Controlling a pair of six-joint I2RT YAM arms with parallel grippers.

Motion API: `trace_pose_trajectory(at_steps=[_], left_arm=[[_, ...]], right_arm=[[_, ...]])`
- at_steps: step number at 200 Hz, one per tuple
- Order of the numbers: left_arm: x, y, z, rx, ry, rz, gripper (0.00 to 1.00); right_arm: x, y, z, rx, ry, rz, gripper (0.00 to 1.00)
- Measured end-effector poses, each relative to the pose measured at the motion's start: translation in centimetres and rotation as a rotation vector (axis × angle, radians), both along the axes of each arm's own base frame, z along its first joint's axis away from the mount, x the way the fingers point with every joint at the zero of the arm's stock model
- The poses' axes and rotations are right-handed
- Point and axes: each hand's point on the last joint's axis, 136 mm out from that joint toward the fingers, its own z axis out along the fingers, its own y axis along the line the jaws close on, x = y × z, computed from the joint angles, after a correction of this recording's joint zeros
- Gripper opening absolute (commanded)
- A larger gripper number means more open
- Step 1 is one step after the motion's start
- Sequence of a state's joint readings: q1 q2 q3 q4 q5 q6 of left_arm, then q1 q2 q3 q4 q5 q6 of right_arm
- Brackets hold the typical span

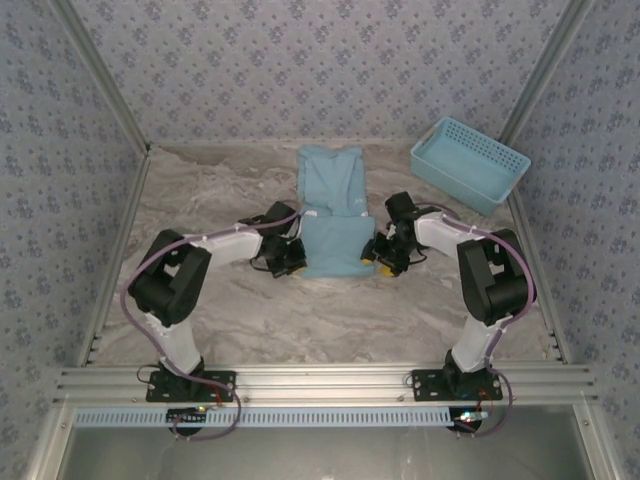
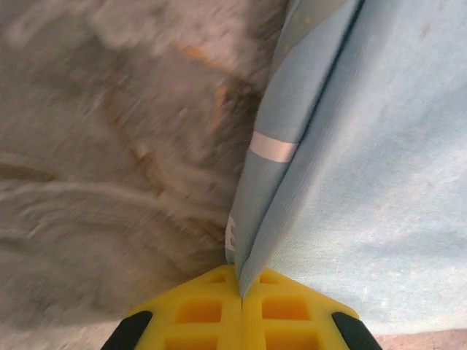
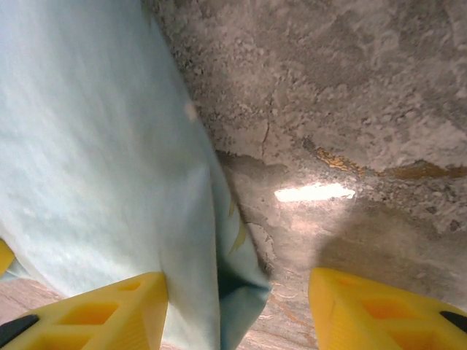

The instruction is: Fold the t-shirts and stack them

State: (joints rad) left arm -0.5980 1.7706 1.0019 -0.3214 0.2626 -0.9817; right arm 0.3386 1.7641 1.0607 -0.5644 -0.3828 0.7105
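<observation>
Blue t-shirt [image 2: 365, 182] within left gripper [image 2: 241, 293]

No legible text, white print fragments [image 2: 271, 146] on folded t-shirt [image 2: 379, 189] edge, too cut off to read

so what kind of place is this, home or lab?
Most likely a lab robot cell dressed as a room: aluminium extrusion frame along the near edge, floral-patterned wall panels boxing in a marble-look tabletop with a light blue t-shirt on it.
</observation>
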Motion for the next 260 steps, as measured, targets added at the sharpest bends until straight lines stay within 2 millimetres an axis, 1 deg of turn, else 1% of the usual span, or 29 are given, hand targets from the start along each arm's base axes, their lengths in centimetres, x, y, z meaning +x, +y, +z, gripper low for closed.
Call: trace_pose_trajectory(at_steps=[16,36,44,58,67,89,98,124,145,157,167,176,188,197,203,209,221,230,260], left_arm=[[-0.6,0.4,-0.1,-0.025,-0.017,0.044,0.0],[-0.6,0.5,-0.1,-0.058,-0.029,0.102,0.07],[-0.6,0.5,-0.1,-0.066,-0.027,0.117,0.13],[-0.6,0.5,-0.1,-0.073,-0.025,0.139,0.31],[-0.7,0.6,0.2,-0.077,-0.02,0.162,0.36],[-1.1,1.1,1.3,-0.073,-0.029,0.187,0.43],[-1.3,1.2,1.7,-0.076,-0.025,0.192,0.44],[-1.8,1.3,1.6,-0.074,0.002,0.199,0.45],[-2.6,0.6,0.7,-0.07,0.038,0.177,0.44],[-2.9,0.3,0.0,-0.05,0.062,0.167,0.42],[-2.7,0.2,0.2,-0.049,0.068,0.17,0.39],[-2.6,0.0,0.0,-0.044,0.074,0.168,0.33],[-2.7,0.2,-0.3,-0.023,0.096,0.17,0.2],[-2.9,0.5,-0.4,-0.01,0.106,0.177,0.09],[-2.9,0.5,-0.4,-0.006,0.105,0.174,0.04],[-2.6,0.1,-0.3,-0.021,0.093,0.167,0.01],[-1.8,-1.0,-0.1,-0.049,0.059,0.149,0.0],[-1.6,-1.3,-0.1,-0.058,0.046,0.145,0.0],[-1.8,-1.3,0.0,-0.058,0.038,0.131,0.0]], right_arm=[[0.0,0.3,-0.2,0.002,0.002,0.001,0.55],[-0.2,0.6,-0.5,0.002,0.013,0.003,0.55],[-0.2,0.6,-0.4,0.003,0.013,0.0,0.55],[-0.6,0.7,-0.4,0.0,0.016,-0.004,0.55],[-1.2,0.7,-0.4,-0.001,0.02,-0.003,0.56],[-2.7,0.8,0.1,-0.001,0.025,0.0,0.56],[-3.1,1.0,0.2,-0.001,0.026,0.008,0.56],[-3.7,1.8,0.3,-0.001,0.03,0.024,0.55],[-3.8,1.9,-0.1,-0.007,0.042,0.023,0.52],[-3.9,1.9,-0.6,-0.015,0.056,0.019,0.47],[-4.0,1.7,-1.0,-0.024,0.074,0.014,0.44],[-3.8,1.6,-0.9,-0.024,0.079,0.005,0.42],[-3.7,1.6,-1.1,-0.031,0.091,0.003,0.36],[-3.7,1.6,-1.1,-0.037,0.104,0.001,0.3],[-3.7,1.5,-1.2,-0.042,0.112,-0.003,0.25],[-3.7,1.4,-1.3,-0.047,0.119,-0.007,0.19],[-3.7,1.3,-1.4,-0.053,0.125,-0.011,0.07],[-3.5,1.4,-1.3,-0.05,0.12,-0.012,0.0],[-1.7,2.2,-0.8,-0.022,0.035,-0.006,0.0]])
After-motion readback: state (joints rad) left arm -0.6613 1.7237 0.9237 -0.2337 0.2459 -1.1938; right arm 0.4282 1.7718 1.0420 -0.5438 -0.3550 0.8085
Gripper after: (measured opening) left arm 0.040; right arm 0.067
